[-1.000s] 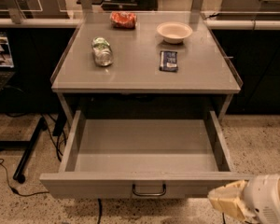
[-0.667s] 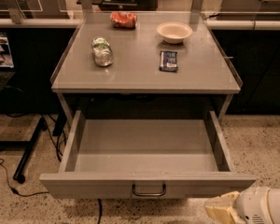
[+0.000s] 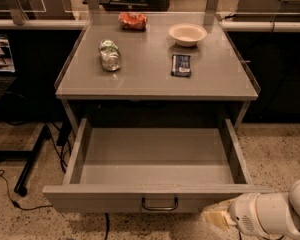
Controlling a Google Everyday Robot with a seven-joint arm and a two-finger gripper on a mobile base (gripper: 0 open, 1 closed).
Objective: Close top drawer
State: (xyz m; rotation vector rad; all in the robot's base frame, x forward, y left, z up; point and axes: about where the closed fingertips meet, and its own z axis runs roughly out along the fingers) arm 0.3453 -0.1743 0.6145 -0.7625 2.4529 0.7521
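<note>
Our white arm [image 3: 277, 214] reaches in from the bottom right corner of the view, lying almost level and pointing left. At its tip we have the pale tan gripper [image 3: 216, 218], low near the bottom edge and right of centre, its end facing left.

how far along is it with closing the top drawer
Done: nothing yet. The top drawer stands pulled out from under the table, its tray fully exposed.
In hand: the gripper sits low at the right, close to the right end of the drawer's front panel. Whether it touches the panel cannot be told.
Left: the whole push, until the front sits back under the table.
</note>
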